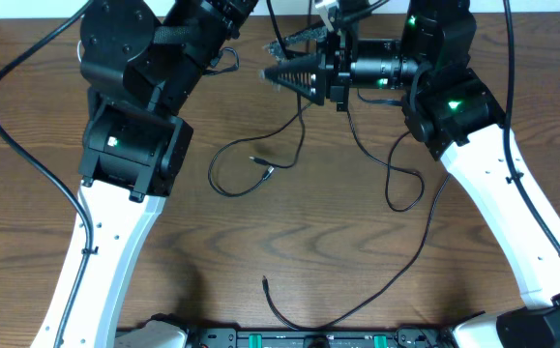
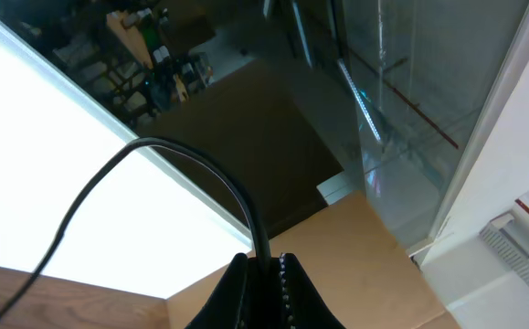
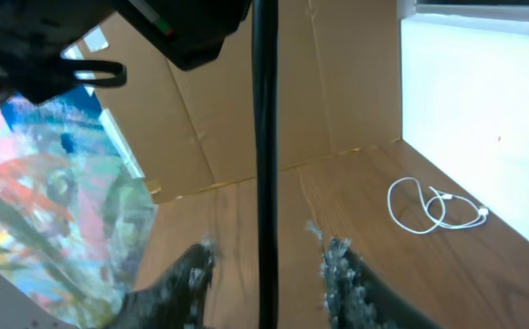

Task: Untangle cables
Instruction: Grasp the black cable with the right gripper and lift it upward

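On the wooden table (image 1: pixel 309 242), two arms are seen. The left gripper (image 2: pixel 266 262) is clamped tight on one black cord (image 2: pixel 258 233). The right gripper (image 3: pixel 266 270) is held partly open, the same black cord (image 3: pixel 264 137) passing between its fingers ungripped. Three black cords (image 1: pixel 266 286) are trailed across the middle, and one white cord (image 3: pixel 433 208) is coiled apart.
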Controlling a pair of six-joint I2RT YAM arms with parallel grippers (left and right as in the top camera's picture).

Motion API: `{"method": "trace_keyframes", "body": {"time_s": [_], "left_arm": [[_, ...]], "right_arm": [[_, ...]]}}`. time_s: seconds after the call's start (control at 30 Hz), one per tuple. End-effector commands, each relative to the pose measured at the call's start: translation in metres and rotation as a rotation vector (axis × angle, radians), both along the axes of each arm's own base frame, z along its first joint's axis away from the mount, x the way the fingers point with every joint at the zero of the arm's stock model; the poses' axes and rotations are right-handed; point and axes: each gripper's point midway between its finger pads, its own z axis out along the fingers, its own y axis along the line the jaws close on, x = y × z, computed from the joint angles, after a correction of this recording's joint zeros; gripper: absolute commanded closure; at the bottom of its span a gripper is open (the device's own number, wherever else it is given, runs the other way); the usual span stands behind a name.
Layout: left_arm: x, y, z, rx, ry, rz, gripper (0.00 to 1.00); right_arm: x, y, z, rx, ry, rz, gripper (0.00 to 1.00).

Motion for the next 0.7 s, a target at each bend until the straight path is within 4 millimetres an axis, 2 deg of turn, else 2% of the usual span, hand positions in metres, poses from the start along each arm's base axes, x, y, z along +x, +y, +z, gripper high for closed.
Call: {"method": "trace_keyframes", "body": {"time_s": [0.0, 0.1, 0.13, 0.33, 0.37, 0.43, 0.53, 0.6, 0.67], "left_arm": [[-0.001, 0.002, 0.008, -0.014, -0.017, 0.006, 0.93], [-0.001, 0.002, 0.008, -0.013, -0.016, 0.007, 0.93], [-0.001, 0.002, 0.008, -0.012, -0.016, 0.007, 0.93], [0.001, 0.002, 0.003, 0.074, -0.052, 0.03, 0.92], [0.002, 0.003, -0.001, 0.111, -0.054, 0.044, 0.87], [0.007, 0.006, -0.013, 0.169, -0.032, 0.076, 0.67], [0.013, 0.012, -0.035, 0.245, 0.031, 0.122, 0.44], [0.014, 0.013, -0.046, 0.295, 0.053, 0.127, 0.36], [0.014, 0.013, -0.055, 0.328, 0.075, 0.124, 0.33]], "right_arm": [[0.0, 0.001, 0.003, 0.003, -0.004, -0.005, 0.8], [0.0, 0.001, 0.003, 0.003, -0.003, -0.004, 0.96], [0.0, 0.001, 0.003, 0.003, -0.001, -0.004, 0.99], [0.0, 0.001, 0.002, 0.007, 0.053, -0.007, 0.99], [0.0, 0.001, 0.002, 0.007, 0.057, -0.007, 0.99], [0.001, 0.0, 0.002, 0.01, 0.082, -0.014, 0.99], [0.002, -0.001, 0.002, 0.013, 0.116, -0.02, 0.99], [0.002, -0.001, 0.002, 0.014, 0.123, -0.02, 0.99], [0.002, -0.001, 0.002, 0.013, 0.126, -0.021, 0.99]]}}
